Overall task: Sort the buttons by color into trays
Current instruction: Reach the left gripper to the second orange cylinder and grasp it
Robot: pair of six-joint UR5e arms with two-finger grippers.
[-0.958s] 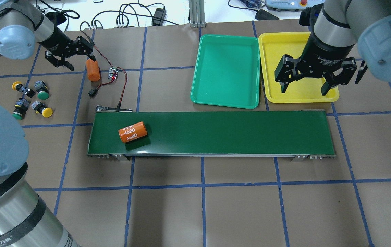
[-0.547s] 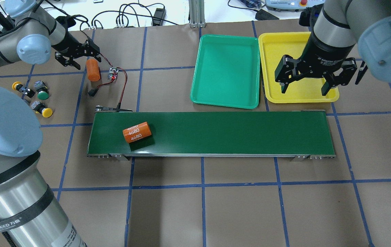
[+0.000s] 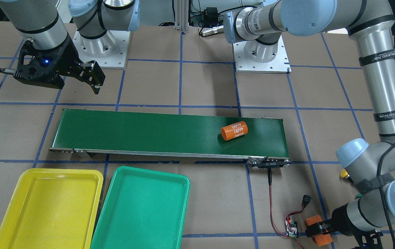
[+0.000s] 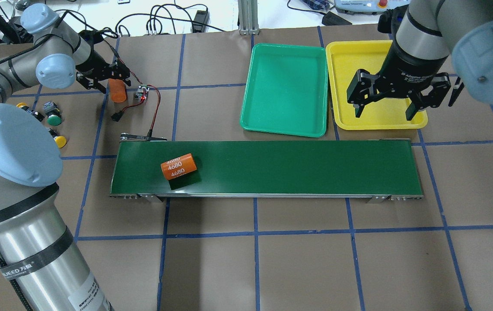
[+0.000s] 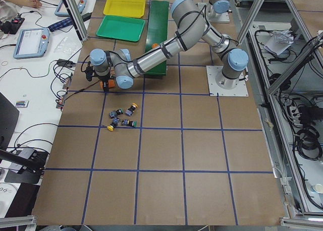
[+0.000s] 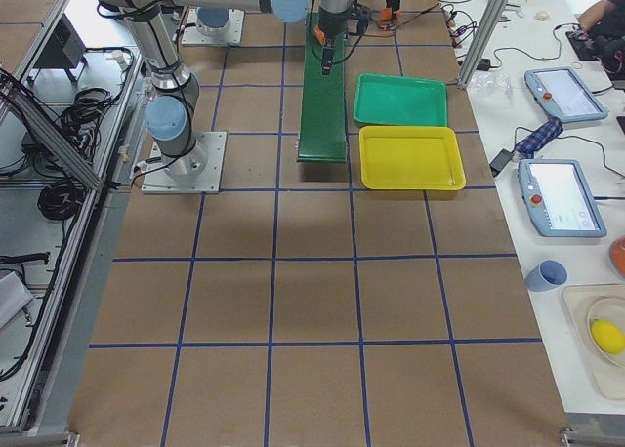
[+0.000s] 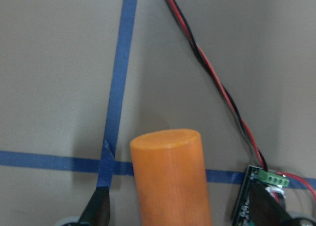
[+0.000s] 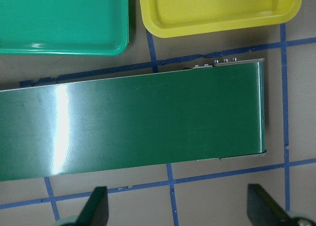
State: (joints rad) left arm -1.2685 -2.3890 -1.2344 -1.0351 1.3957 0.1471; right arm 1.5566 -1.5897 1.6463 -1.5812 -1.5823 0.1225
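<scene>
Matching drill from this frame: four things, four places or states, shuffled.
Things:
1. 4680 cylinder
2. other cylinder
3. buttons
4. right pincer

Places or states:
A. open, holding nothing
B. lying on belt
C. on its side, straddled by left pincer
D. grouped on table, off belt

Pairs: 1-B, 2-C, 3-D, 4-A.
</scene>
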